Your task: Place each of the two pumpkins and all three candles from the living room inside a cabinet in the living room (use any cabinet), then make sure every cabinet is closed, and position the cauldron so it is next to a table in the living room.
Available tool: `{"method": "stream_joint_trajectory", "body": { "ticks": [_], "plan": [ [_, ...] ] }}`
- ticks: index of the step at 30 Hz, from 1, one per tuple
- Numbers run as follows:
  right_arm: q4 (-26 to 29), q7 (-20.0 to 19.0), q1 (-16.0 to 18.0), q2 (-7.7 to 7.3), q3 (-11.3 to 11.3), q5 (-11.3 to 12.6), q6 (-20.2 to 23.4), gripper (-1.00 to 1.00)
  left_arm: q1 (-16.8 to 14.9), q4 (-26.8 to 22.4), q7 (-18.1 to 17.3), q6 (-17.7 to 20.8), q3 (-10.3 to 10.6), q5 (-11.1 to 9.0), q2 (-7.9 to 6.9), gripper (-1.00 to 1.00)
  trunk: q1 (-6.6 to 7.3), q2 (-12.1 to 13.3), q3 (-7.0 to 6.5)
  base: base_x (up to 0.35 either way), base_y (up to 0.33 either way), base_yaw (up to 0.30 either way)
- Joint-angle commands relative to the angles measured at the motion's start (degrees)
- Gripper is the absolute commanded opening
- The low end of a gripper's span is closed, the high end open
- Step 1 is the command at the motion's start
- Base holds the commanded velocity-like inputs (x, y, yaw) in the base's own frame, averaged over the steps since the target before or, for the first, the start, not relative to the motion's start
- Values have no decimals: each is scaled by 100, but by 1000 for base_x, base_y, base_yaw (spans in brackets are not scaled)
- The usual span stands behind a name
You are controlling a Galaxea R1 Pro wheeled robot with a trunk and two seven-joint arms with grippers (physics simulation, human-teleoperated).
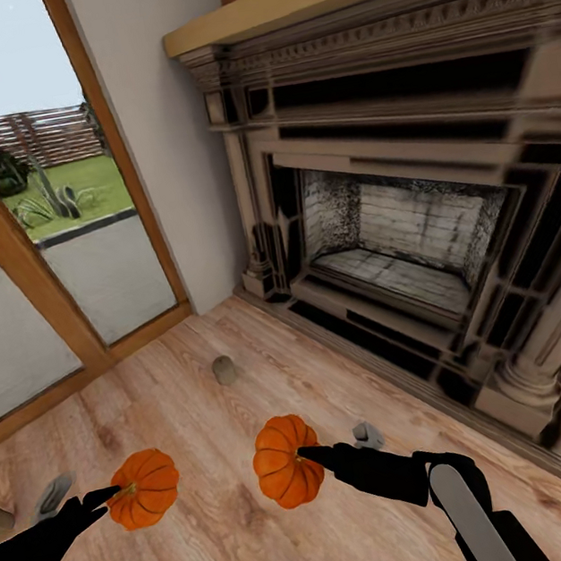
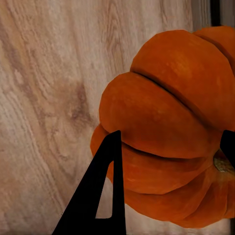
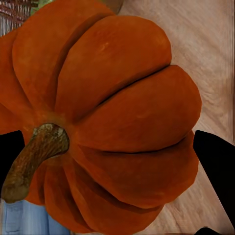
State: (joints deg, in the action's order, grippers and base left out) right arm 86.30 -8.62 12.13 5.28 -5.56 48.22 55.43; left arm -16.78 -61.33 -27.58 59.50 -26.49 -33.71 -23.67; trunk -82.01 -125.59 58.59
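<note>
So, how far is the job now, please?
Nothing looks stored yet. In hand: the left end effector grips one pumpkin, and the right end effector grips the other pumpkin. Left: a candle stands on the wooden floor near the fireplace; both pumpkins must go into a cabinet.

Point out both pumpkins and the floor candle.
left-held pumpkin (image 1: 147, 488), head view, ribbed side.
right-held pumpkin (image 1: 286, 461), head view, ribbed side.
candle (image 1: 224, 370), head view, side wall, standing near the fireplace.
</note>
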Motion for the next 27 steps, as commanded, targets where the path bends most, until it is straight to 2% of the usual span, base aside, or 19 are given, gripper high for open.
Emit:
{"method": "stream_joint_trajectory", "body": {
  "ticks": [1, 27],
  "plan": [
    [-3, 1, 0, 0, 0, 26, 1, -100, -1, -2, -3, 18, 1, -78, 1, -100, 23, 41, -21, -223, 0, -280],
    [-130, 0, 0, -1, 11, 21, -6, -100, -1, -2, -8, 18, 14, -83, 7, -100, 594, 1084, -535, -14, 0, -281]
  ]
}}
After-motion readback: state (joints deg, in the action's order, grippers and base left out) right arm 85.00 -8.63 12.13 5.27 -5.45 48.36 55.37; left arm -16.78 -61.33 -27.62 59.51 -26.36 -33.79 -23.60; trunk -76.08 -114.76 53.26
